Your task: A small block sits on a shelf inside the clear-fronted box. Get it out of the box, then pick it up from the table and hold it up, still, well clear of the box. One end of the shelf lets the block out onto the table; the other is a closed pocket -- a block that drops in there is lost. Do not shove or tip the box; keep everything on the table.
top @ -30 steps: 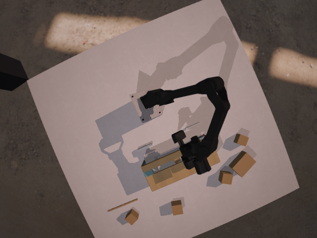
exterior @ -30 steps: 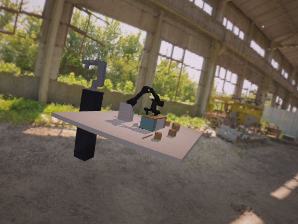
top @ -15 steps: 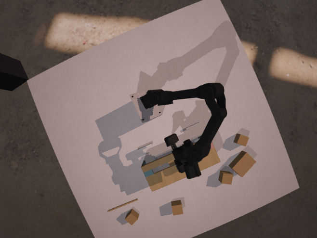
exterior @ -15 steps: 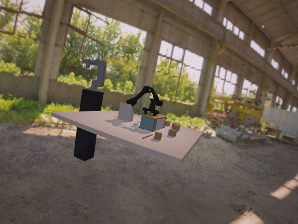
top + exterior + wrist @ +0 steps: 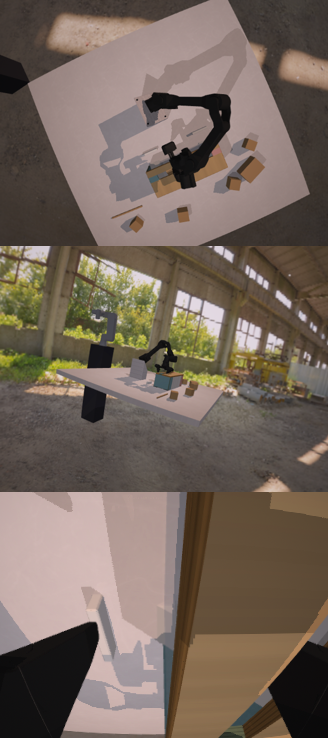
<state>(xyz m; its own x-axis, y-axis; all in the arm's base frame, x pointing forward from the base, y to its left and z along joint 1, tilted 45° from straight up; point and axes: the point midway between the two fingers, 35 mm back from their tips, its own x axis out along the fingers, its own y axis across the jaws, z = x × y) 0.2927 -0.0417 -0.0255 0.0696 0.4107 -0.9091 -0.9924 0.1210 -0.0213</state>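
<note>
The box [image 5: 212, 168] [image 5: 162, 381] [image 5: 240, 677] stands on the table [image 5: 79, 92] [image 5: 119, 381]. It has wooden top panels with a lengthwise gap between them, a teal end and a pink end. My gripper [image 5: 174, 630] is open and empty, pointing down over the box's top. In the wrist view one finger is over the table beside the box and the other is over the box's top, near the gap. In the top view the arm hides the middle of the box. I cannot make out the small block for certain in any view.
Wooden blocks [image 5: 250, 169] [image 5: 233, 183] [image 5: 249, 144] stand beyond the pink end. Other wooden blocks [image 5: 183, 214] [image 5: 136, 223] and a thin stick [image 5: 127, 211] [image 5: 162, 395] lie on the side away from my base. Pale bars [image 5: 197, 131] [image 5: 102, 627] lie on the base side.
</note>
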